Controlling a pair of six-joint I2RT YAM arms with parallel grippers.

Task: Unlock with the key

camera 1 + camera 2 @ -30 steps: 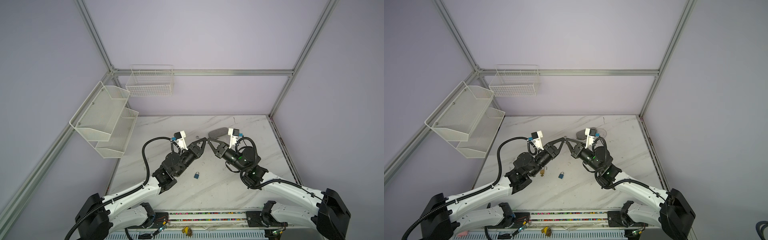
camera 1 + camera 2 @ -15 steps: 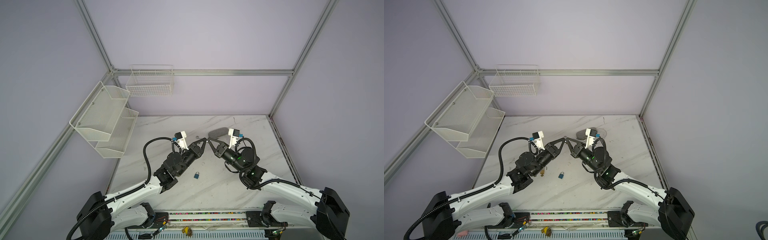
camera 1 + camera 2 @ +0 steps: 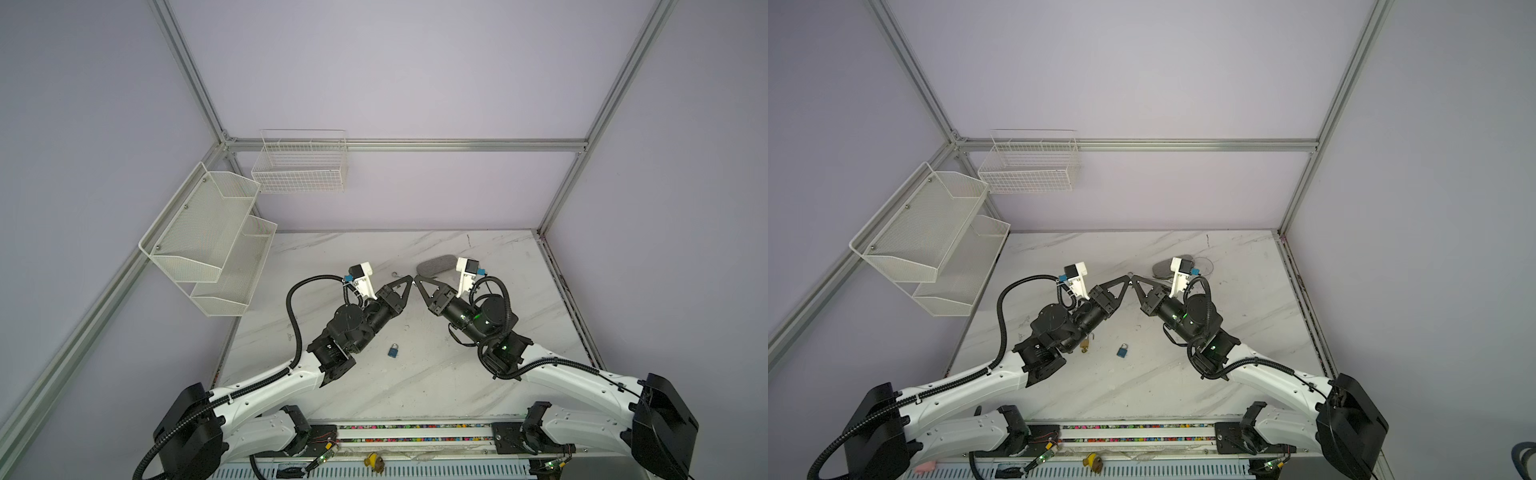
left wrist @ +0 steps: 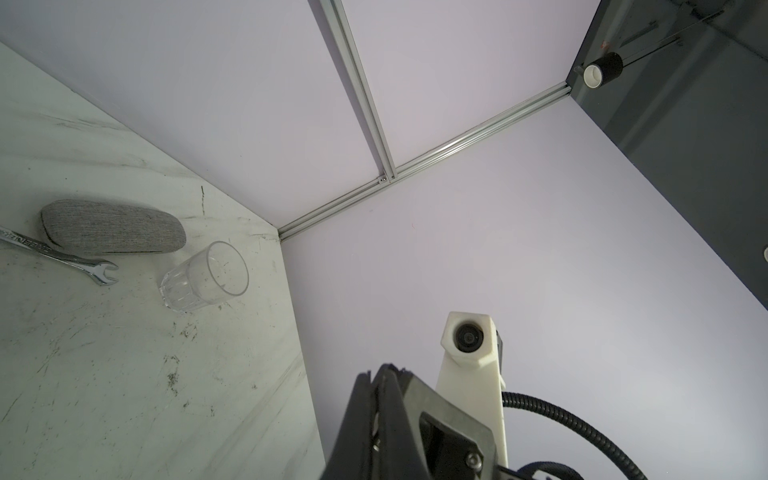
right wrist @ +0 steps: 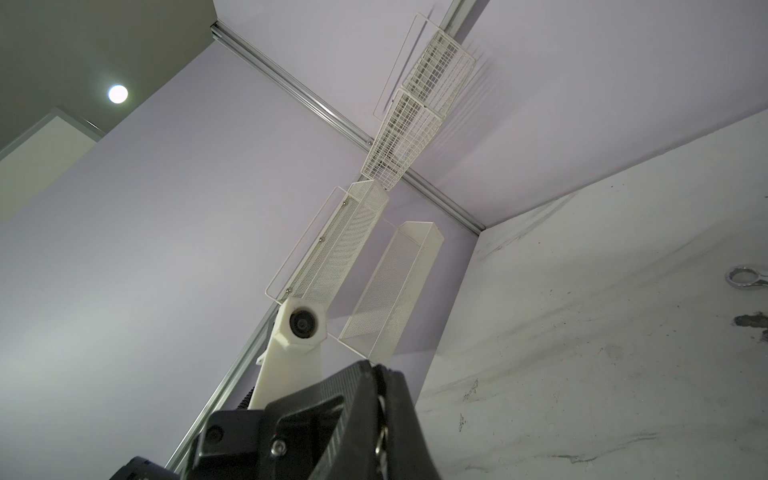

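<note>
The left claw (image 3: 410, 278) and right claw (image 3: 417, 277) are each pinched together, tip to tip above the tabletop (image 3: 415, 395), any key too small to see, while the padlock (image 3: 394, 351) lies nearer, seemingly not yet unlocked.

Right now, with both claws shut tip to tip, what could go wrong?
1. Left claw and right claw meet raised above the table; whatever they pinch is too small to see and could drop at handover.
2. The blue padlock lies loose, unheld; it may slide.
</note>
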